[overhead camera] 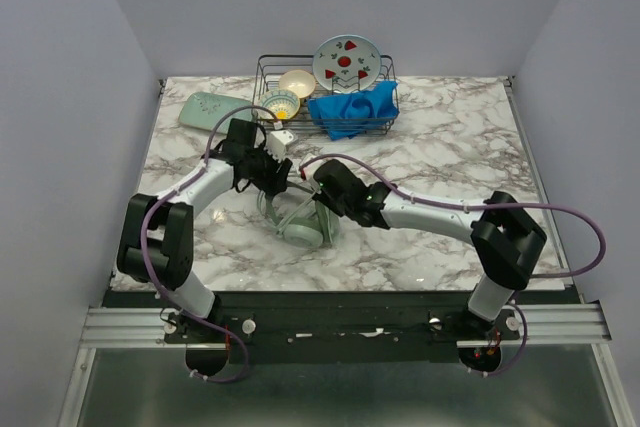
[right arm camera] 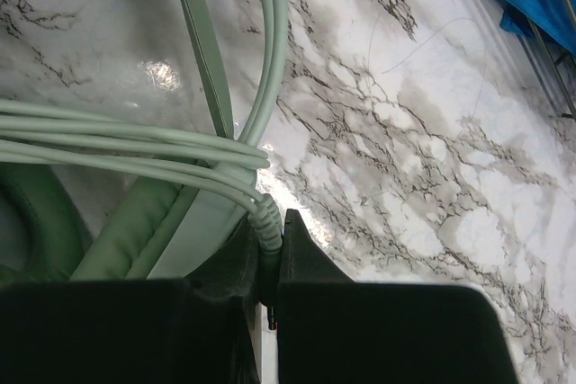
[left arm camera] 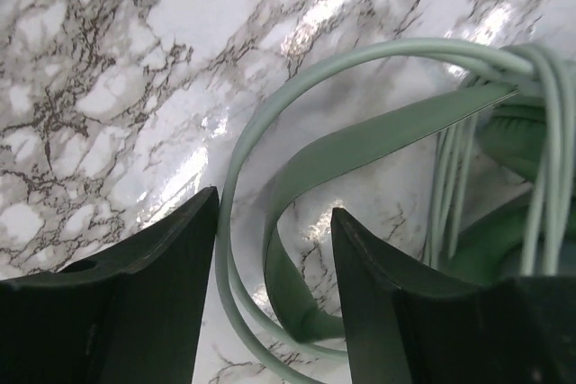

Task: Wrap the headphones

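The pale mint-green headphones (overhead camera: pixel 303 232) lie on the marble table (overhead camera: pixel 450 137) between my two arms. My left gripper (overhead camera: pixel 283 180) hangs over them, open. In the left wrist view, a loop of the thin cable (left arm camera: pixel 270 105) and the flat headband (left arm camera: pixel 378 141) pass between its spread fingers (left arm camera: pixel 171 258) without being pinched. My right gripper (right arm camera: pixel 270 215) is shut on the cable's plug end (right arm camera: pixel 265 222). From there several cable strands (right arm camera: pixel 135 146) run left across the headband (right arm camera: pixel 202 51) and a padded ear cup (right arm camera: pixel 36 213).
A wire dish rack (overhead camera: pixel 270 72) at the back holds a patterned plate (overhead camera: pixel 346 63), two small bowls (overhead camera: pixel 296 82) and a blue cloth (overhead camera: pixel 350 109). A flat mint-green tray (overhead camera: pixel 212 110) lies to the left of the rack.
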